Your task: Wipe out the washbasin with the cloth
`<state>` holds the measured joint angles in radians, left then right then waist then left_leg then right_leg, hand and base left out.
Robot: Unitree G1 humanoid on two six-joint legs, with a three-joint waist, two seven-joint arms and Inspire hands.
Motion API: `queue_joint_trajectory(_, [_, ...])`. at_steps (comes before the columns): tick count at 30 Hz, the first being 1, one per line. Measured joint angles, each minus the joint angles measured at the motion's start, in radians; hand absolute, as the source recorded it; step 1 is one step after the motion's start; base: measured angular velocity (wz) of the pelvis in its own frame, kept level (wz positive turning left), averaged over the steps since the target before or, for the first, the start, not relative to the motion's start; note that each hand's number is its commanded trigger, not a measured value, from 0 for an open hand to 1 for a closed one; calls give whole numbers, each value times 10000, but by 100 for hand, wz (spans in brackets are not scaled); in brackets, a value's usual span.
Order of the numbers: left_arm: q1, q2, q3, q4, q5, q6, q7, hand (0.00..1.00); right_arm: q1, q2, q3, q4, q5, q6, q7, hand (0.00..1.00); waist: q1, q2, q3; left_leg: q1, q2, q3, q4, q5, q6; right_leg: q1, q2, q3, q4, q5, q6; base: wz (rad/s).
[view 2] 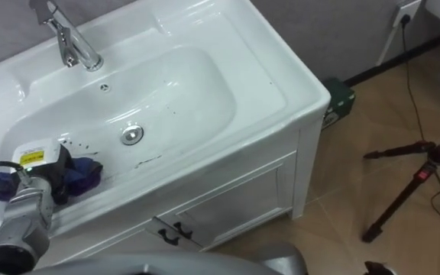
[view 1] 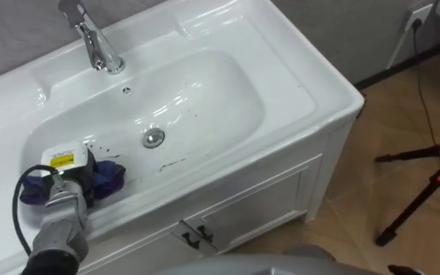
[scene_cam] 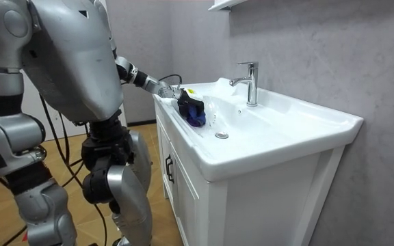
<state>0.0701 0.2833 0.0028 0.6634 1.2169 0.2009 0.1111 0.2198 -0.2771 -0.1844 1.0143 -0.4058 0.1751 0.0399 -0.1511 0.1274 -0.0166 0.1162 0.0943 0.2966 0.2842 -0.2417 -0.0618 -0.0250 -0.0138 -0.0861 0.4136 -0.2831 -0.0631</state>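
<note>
Reaching into the white basin at its left end, the left hand curls its fingers round a blue cloth — dark specks (toward the drain) lie just beside.

White basin (dark specks, seemingly), blue cloth, chrome tap.

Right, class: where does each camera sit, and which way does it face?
Left eye view: robot's head, looking down into the basin; left hand on the blue cloth shows.
Right eye view: just beside it, same downward look, same hand.
Room view: stands beside the cabinet, facing robot's torso and reaching arm.
All share tap, drain, blue cloth.
</note>
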Motion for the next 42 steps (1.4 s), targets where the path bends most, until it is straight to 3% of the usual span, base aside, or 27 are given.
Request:
queue_joint_trajectory(7, [385, 175, 245, -274, 3, -1, 303, 100, -84, -91, -625, -97, -491, 1, -293, 0, 295, 127, -31, -187, 15, -27, -3, 93, -62, -279, 7, -42, 73, -39, -66, -8])
queue_joint_trajectory(8, [386, 175, 319, -288, -12, -2, 307, 100, -77, -93, -709, -94, -559, 17, -310, 0, 515, 170, -44, -191, 20, -101, 2, 93, -62, -291, -17, -152, 143, -40, -80, -24])
queue_joint_trajectory(11, [366, 181, 445, -160, -171, -2, 317, 100, -101, -106, -729, -78, -571, 3, -374, 0, 624, 227, -48, -186, -4, -868, 65, 92, -63, -124, -184, -909, 138, -56, -141, -7])
queue_joint_trajectory(13, [314, 208, 452, -153, -390, -3, 320, 100, -208, -101, -713, -81, -552, -22, -383, 0, 667, 240, -37, -190, 0, -970, 89, 92, -63, -131, -195, -988, 141, -108, -194, 14])
queue_joint_trajectory(18, [55, 212, 448, -142, -481, -3, 196, 100, -447, -88, -315, -97, -353, -329, -524, 0, 618, 206, 3, -219, 30, -957, 83, 109, -89, -110, -209, -1166, 197, -184, -242, 15])
queue_joint_trajectory(20, [-18, 213, 453, -160, -468, 24, 104, 100, -453, -85, -320, -92, -221, -504, -531, 0, 508, 110, 71, -201, -24, -960, 52, 183, -95, -135, -263, -1186, 233, -244, -214, 14])
queue_joint_trajectory(29, [-360, 233, 533, -248, -703, 43, -195, 100, -407, -182, 114, 447, 478, -777, -501, 0, 399, -159, 232, -217, -52, -924, 38, 195, -88, -69, -361, -1385, 237, -304, -190, 7])
queue_joint_trajectory(36, [-436, 240, 476, -821, -703, 308, -803, 100, -430, -213, 466, 862, 951, -828, -503, 0, 281, -320, 243, -280, -53, -753, -112, 196, -89, -186, -356, -1386, 210, -306, -153, 2])
queue_joint_trajectory(42, [-476, 238, -244, -1239, -767, 615, -1234, 100, -434, -177, 854, 1030, 946, -870, -509, 0, 143, -409, 225, -353, -34, -309, -132, 196, -89, -254, -398, -1392, 173, -280, -116, 0])
